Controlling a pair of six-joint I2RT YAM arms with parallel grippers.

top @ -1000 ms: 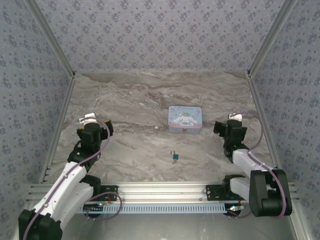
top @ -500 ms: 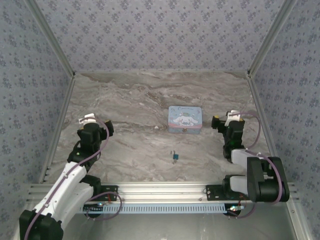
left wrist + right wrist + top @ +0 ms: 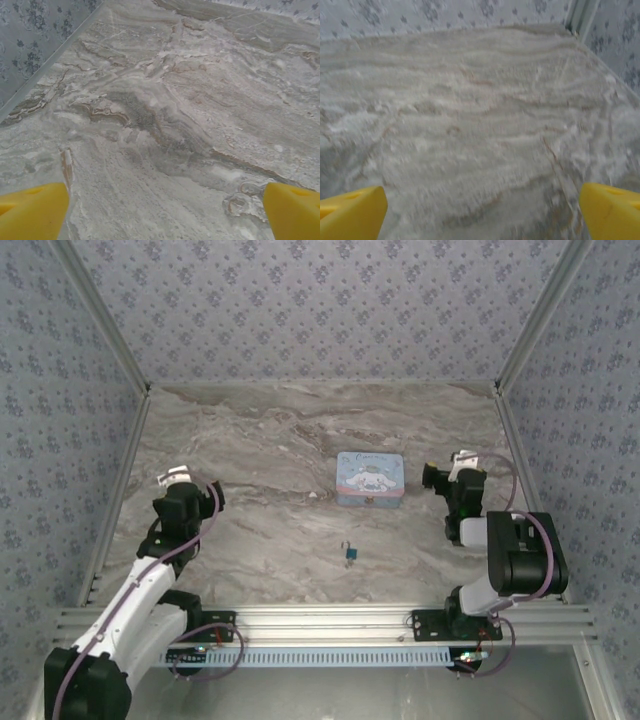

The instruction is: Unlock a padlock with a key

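The tiny teal padlock lies on the marble table near the front, midway between the arms. A thin dark sliver touches its upper left; it is too small to tell whether that is the key or the shackle. My left gripper hovers at the left of the table, far from the padlock. In the left wrist view the left gripper is open, its yellow fingertips wide apart over bare marble. My right gripper is at the right, beside the tin. In the blurred right wrist view the right gripper is open with nothing between its fingers.
A light-blue cartoon-printed tin box sits behind the padlock, just left of the right gripper. Patterned walls enclose the table on three sides. A metal rail runs along the near edge.
The right arm has folded back, its elbow rising toward the camera, and its gripper has shifted slightly back and left. The left gripper has barely moved. Padlock and tin are unmoved.
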